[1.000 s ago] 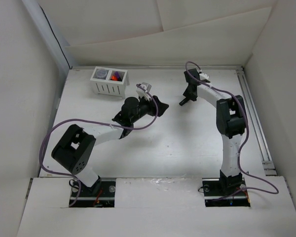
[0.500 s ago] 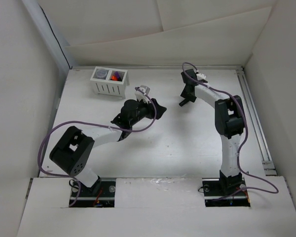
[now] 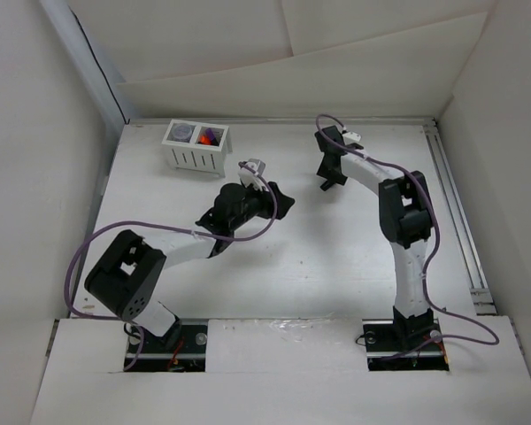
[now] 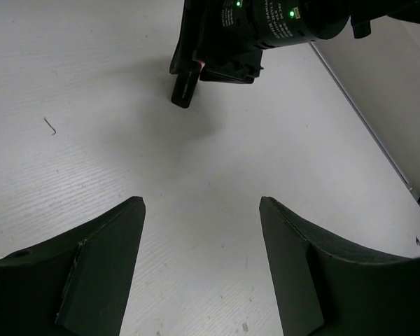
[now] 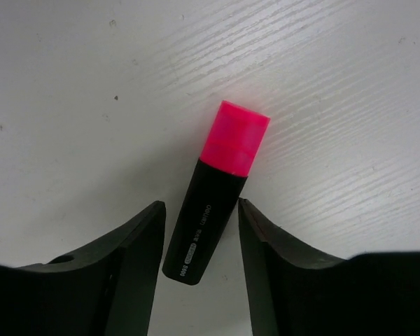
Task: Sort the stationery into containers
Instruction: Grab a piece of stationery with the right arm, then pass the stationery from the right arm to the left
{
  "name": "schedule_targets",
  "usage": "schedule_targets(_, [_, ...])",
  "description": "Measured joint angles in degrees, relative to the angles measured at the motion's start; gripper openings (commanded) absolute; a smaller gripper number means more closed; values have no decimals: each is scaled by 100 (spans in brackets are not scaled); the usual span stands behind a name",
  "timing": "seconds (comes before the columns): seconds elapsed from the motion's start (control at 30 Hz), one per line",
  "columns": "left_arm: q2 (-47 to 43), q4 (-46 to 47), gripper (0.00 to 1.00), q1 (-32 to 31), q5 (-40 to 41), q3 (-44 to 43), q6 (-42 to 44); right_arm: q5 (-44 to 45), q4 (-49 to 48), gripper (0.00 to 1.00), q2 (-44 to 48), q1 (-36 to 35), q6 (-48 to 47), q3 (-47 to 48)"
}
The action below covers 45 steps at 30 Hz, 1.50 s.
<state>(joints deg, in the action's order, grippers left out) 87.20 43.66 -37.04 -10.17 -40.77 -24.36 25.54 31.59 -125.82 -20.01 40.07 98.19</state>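
Observation:
A black highlighter with a pink cap (image 5: 211, 199) lies flat on the white table between the fingers of my right gripper (image 5: 200, 204). The jaws are open, with a gap on the left side of the pen. From above, the right gripper (image 3: 328, 180) points down at the table's far middle. My left gripper (image 3: 280, 203) hangs open and holds nothing. In the left wrist view it (image 4: 201, 201) faces the right gripper (image 4: 266, 31). The white two-compartment container (image 3: 195, 158) stands at the far left, with a blue-and-white roll (image 3: 182, 133) and an orange-and-purple piece (image 3: 211, 136) inside.
White walls close in the table on the left, back and right. A metal rail (image 3: 457, 208) runs along the right edge. A tiny bent wire (image 4: 50, 126) lies on the table left of the right gripper. Purple cables loop off both arms.
The right gripper's jaws have widened around the highlighter, and the arm has shifted a little left. The left arm has drawn slightly back and left.

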Motion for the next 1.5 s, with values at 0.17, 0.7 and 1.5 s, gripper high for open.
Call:
schedule_targets(0.17, [-195,-72,64,4,13,151,0,168,52,34,-61,-79,-15,61])
schedule_targets(0.7, [-649,-76,65,52,0,409,-63,564,26,7,-243,-323,-96,179])
schedule_targets(1.5, [199,883,66,52,-715,481,-1353,-1969,-1058,8,2164,-745,-708,-1252])
